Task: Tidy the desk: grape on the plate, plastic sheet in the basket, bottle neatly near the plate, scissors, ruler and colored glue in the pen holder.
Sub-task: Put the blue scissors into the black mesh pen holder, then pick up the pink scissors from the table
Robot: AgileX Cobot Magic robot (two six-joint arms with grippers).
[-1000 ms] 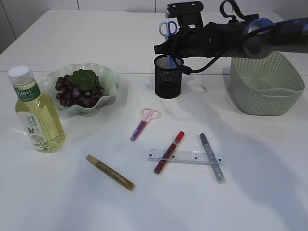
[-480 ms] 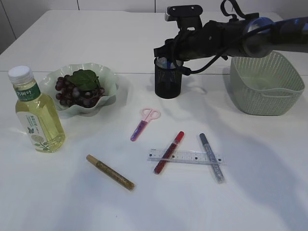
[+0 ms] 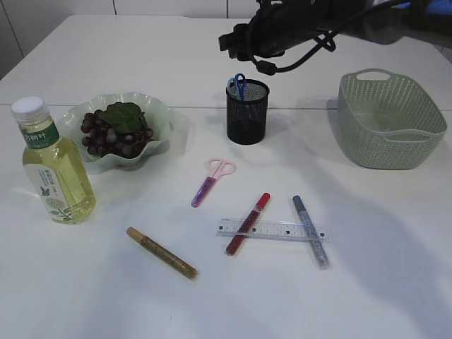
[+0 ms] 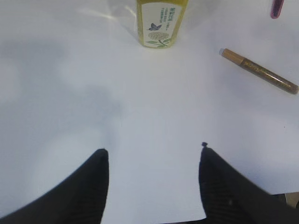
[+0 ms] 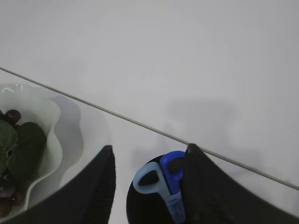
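Exterior view: blue scissors (image 3: 239, 85) now standing handles-up in the black pen holder (image 3: 247, 113), so that drop judged finished. Right gripper (image 3: 236, 41) lifted clear above the holder, no longer touching the handles; a second ago down at the rim with the scissors clasped, half a second ago still low over the mesh. Grape (image 3: 113, 133) already in the green plate (image 3: 159, 119), bottle (image 3: 52, 165) upright just beside it. Still loose on the tabletop (image 3: 367, 268): pink scissors (image 3: 210, 181), clear ruler (image 3: 272, 229), red glue pen (image 3: 248, 223) lying across the ruler, grey glue pen (image 3: 311, 230) crossing its other end, gold glue pen (image 3: 162, 253) apart to the left. Basket (image 3: 390, 127) at right; whether the plastic sheet lies inside, cannot tell. None of these shifted across the three moments.

Left wrist view: left gripper (image 4: 154, 186) hovering over bare tabletop, fingers (image 4: 88, 186) spread and empty; bottle base and gold glue pen ahead of it, well apart.

Right wrist view: right fingers (image 5: 100, 186) parted, holding nothing, blue scissors handles showing between them down in the holder, plate to the left.

Next, probably: descend onto the pink scissors or a glue pen, fingers straddling the narrow body, then carry to the holder.
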